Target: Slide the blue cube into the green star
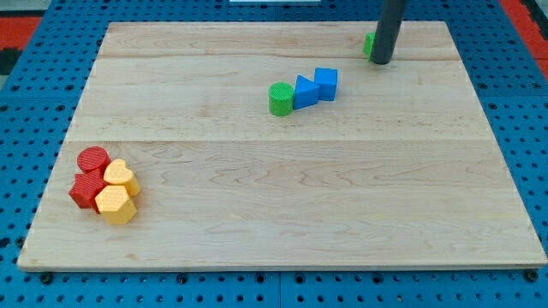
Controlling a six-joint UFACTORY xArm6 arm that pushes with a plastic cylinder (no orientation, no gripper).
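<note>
The blue cube [326,83] sits on the wooden board, upper middle of the view. A blue triangle block [305,91] touches its left side, and a green cylinder [280,99] touches the triangle's left. My tip [381,62] rests near the view's top right, to the right of and above the blue cube. A green block [367,44], mostly hidden behind the rod, shows only as a sliver at the rod's left; its shape cannot be made out.
At the view's lower left is a cluster: a red cylinder [92,159], a red block [86,191], a yellow heart [121,177] and a yellow hexagon block [115,204]. The board's edge [282,267] borders blue pegboard.
</note>
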